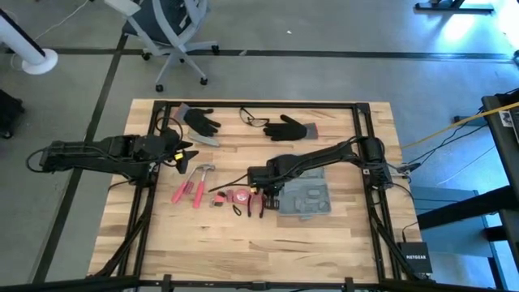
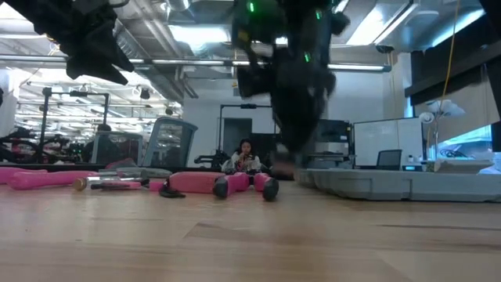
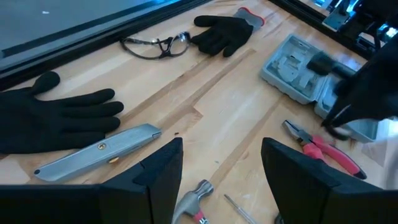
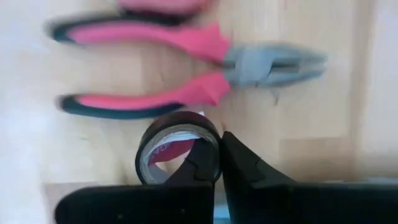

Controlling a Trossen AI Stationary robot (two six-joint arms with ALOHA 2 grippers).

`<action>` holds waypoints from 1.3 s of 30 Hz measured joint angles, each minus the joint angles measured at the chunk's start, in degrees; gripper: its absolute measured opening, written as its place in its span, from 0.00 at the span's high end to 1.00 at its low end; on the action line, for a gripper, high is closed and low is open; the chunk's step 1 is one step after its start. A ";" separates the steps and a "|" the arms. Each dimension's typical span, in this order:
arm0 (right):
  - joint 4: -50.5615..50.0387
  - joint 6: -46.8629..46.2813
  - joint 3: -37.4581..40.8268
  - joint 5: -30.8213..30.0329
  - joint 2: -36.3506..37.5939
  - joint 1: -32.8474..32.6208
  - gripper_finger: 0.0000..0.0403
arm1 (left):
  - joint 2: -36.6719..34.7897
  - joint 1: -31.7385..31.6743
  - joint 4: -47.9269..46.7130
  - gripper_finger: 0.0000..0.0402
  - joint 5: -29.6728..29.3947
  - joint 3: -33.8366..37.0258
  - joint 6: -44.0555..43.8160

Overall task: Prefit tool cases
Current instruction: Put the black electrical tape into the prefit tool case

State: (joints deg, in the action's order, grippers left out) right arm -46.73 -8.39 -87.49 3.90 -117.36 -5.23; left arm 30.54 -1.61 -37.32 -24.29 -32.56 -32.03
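Note:
The grey tool case (image 1: pixel 304 199) lies open on the table right of centre, its moulded slots up; it also shows in the left wrist view (image 3: pixel 292 68). Just left of it my right gripper (image 1: pixel 259 197) points down, shut on a black roll of tape (image 4: pixel 177 149). Pink-handled pliers (image 4: pixel 186 68) lie on the wood beside the roll. My left gripper (image 3: pixel 221 180) stands open above the table's left part, above a hammer (image 3: pixel 193 199), touching nothing. My right gripper pinches the tape roll's wall (image 4: pixel 214 146) between its two fingers, one finger (image 4: pixel 198 165) inside the ring and the other (image 4: pixel 245 168) outside. The fingers come from above, pointing down. The roll lies flat in the hold; whether it is clear of the table I cannot tell.
Two black gloves (image 1: pixel 201 122) (image 1: pixel 288 128), safety glasses (image 1: pixel 254 120) and a utility knife (image 1: pixel 203 139) lie toward the far edge. More pink-handled tools (image 1: pixel 188 193) lie left of centre. A person (image 2: pixel 245 159) sits in the room beyond.

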 joint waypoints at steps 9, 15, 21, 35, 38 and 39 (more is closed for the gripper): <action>-17.58 0.42 -4.45 -2.73 6.91 0.76 0.99 | -0.02 0.00 -1.70 0.48 0.00 0.00 -0.11; -20.11 -11.93 11.07 -2.23 19.94 -2.16 1.00 | 0.00 0.00 -2.21 0.48 0.00 0.00 -0.05; -15.16 -34.40 28.74 -1.77 31.84 -10.01 1.00 | 0.00 0.00 -2.39 0.48 0.00 0.00 0.82; -7.67 -52.79 38.94 -2.88 33.42 -18.80 1.00 | 3.09 0.00 -0.32 0.48 0.01 0.02 0.83; -6.42 -53.91 40.18 -2.39 33.40 -18.80 1.00 | 4.97 0.04 -0.04 0.48 0.09 0.03 -0.29; -5.71 -54.16 40.29 -2.34 33.42 -18.80 1.00 | 5.54 0.16 -0.04 0.48 0.13 0.04 -0.74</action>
State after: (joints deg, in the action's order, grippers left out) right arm -52.45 -62.55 -47.20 1.55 -83.94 -24.03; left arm 36.09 -1.45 -37.36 -24.16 -32.51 -32.77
